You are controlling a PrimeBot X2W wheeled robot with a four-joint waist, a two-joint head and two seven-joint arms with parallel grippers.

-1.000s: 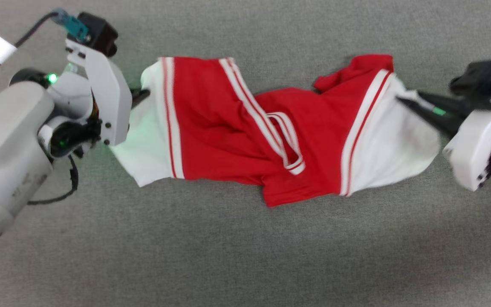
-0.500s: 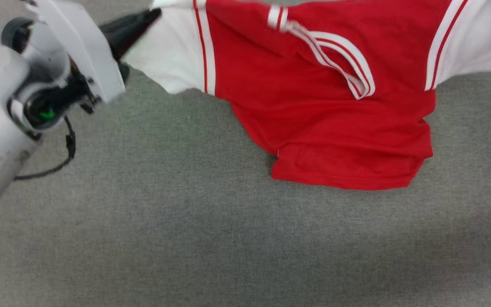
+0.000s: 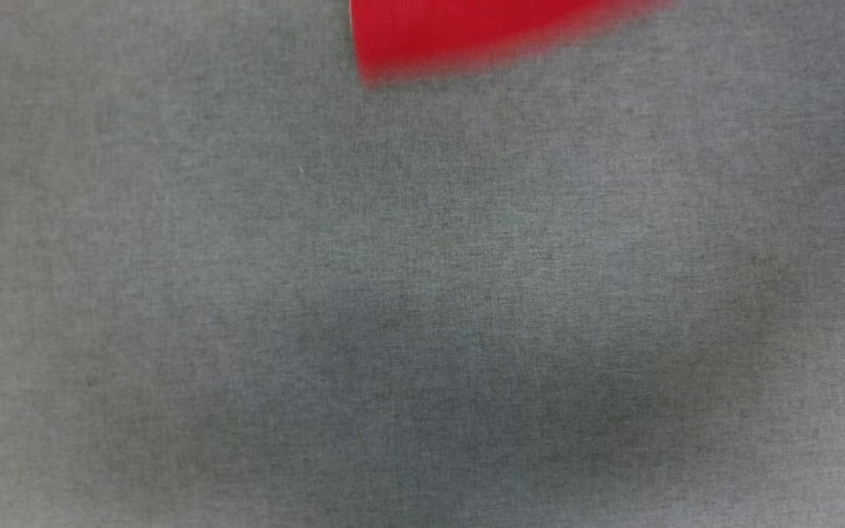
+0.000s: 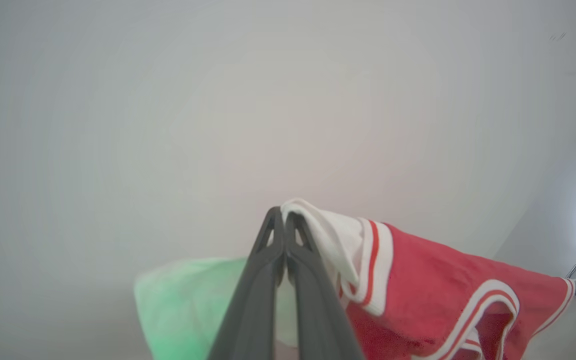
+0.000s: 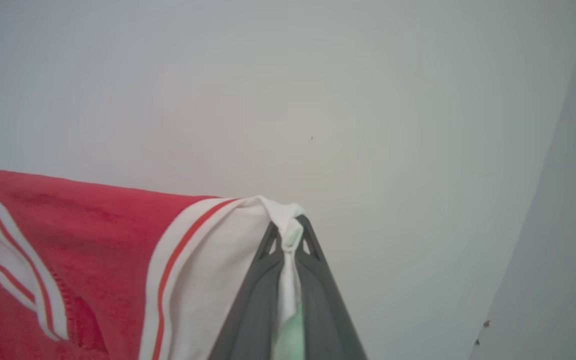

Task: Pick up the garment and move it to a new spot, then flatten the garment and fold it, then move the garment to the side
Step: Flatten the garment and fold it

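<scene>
The left pincer (image 4: 284,215) is clenching the tip of one white sleeve (image 4: 330,240), its two dark fingers pressed together on the cloth. The right pincer (image 5: 288,226) is pinching the opposite white sleeve (image 5: 218,280), a thin fold of fabric squeezed between its fingers. Between them the red jersey (image 4: 448,295) is hanging stretched in the air, sagging along its striped trim. It is looking like light, limp cloth that would be draping and swinging rather than keeping a shape, and likely slipping out of a shallow pinch, so the sleeve ends, taken deep, are seeming the safest holds. The wrist views are showing both grips against a pale blank backdrop (image 4: 268,100). The head view is instead showing a blurred red hem (image 3: 466,37) dangling above the grey woven surface (image 3: 422,293); whether it is touching cannot be told.
</scene>
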